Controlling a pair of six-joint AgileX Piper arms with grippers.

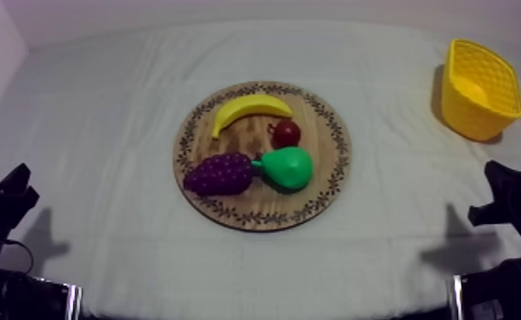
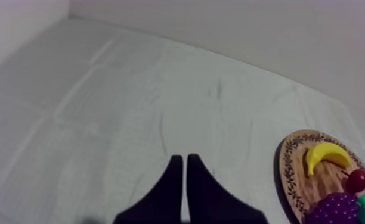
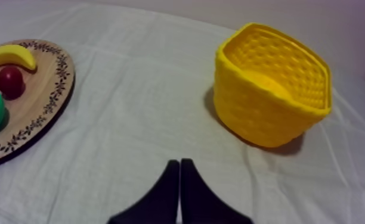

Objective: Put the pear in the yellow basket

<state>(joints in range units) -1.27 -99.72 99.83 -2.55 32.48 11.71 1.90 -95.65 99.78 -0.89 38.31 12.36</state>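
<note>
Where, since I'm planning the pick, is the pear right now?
In the top view the pear lies on the wooden board, on its right-hand part, beside the grapes, with the small red fruit just beyond it.

Green pear (image 1: pixel 289 167) lies on its side on round wooden board (image 1: pixel 330 183), mid desk. Yellow basket (image 1: pixel 472 119) upright, far right corner, well apart.
</note>
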